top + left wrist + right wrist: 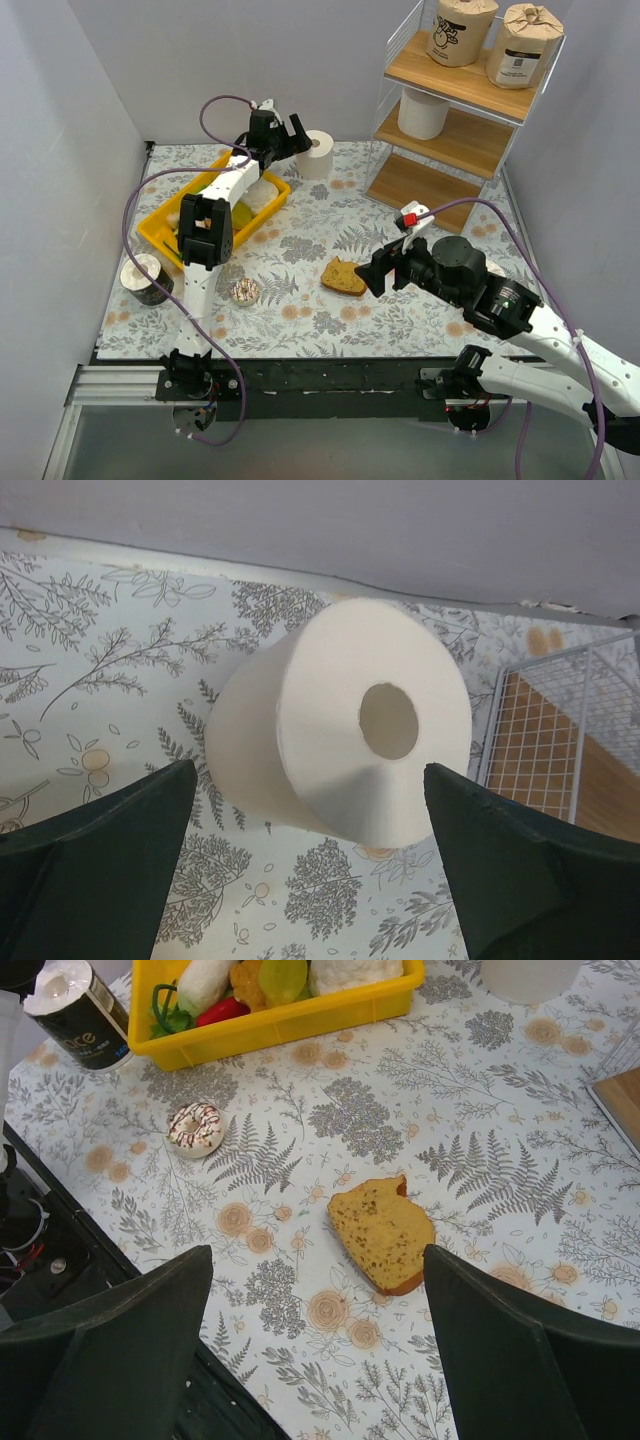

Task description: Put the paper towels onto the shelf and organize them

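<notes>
A plain white roll (pixel 318 154) stands upright at the table's back, its hollow core facing up. That gripper is open, just left of the roll. In the left wrist view the roll (pixel 330 725) sits just ahead of the open jaws. The wire shelf (pixel 452 148) stands at the back right with two tan rolls (pixel 462 30) on the top board and a white roll (pixel 423 113) on the middle board. A dark-wrapped roll (pixel 143 279) stands at the left edge, also in the right wrist view (pixel 80 1015). My right gripper (pixel 378 270) is open and empty above the bread.
A yellow tray (pixel 168 225) of toy food sits at the left under my left arm. A brown bread slice (pixel 344 277) lies mid-table, and a small doughnut (pixel 245 291) lies near the left arm. The shelf's bottom board (pixel 420 190) is bare.
</notes>
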`<control>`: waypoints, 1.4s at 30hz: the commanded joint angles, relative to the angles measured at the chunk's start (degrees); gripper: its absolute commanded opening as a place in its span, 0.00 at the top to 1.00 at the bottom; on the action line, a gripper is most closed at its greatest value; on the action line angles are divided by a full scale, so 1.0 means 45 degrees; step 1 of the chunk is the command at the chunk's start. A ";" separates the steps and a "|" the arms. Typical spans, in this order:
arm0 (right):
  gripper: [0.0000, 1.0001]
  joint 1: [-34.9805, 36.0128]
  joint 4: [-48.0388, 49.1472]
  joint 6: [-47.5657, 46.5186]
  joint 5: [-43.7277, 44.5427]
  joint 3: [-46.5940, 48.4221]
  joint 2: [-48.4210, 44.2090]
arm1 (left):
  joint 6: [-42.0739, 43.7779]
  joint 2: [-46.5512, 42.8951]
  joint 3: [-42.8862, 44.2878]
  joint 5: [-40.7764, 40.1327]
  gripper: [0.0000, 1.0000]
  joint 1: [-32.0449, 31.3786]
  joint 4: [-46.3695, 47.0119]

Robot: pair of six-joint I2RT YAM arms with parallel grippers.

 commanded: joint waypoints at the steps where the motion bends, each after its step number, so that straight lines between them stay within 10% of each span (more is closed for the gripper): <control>1: 0.08 0.0073 0.0002 0.0194 0.0123 0.0561 0.0185 | -0.0368 -0.0195 -0.0259 0.0564 0.02 0.0262 0.1278; 20: 0.08 0.0073 -0.0252 -0.0060 0.0650 0.0912 0.0849 | -0.0759 0.1192 0.0190 0.1345 0.21 0.0282 0.2353; 30: 0.08 0.0073 -0.0096 -0.0333 0.0768 0.0932 0.1162 | -0.0915 -0.0038 -0.0924 0.1501 0.50 0.0224 0.3505; 42: 0.07 0.0073 0.0021 -0.0665 0.1236 0.0775 0.0811 | -0.1052 -0.1678 -0.2113 0.2828 0.58 -0.0206 0.2939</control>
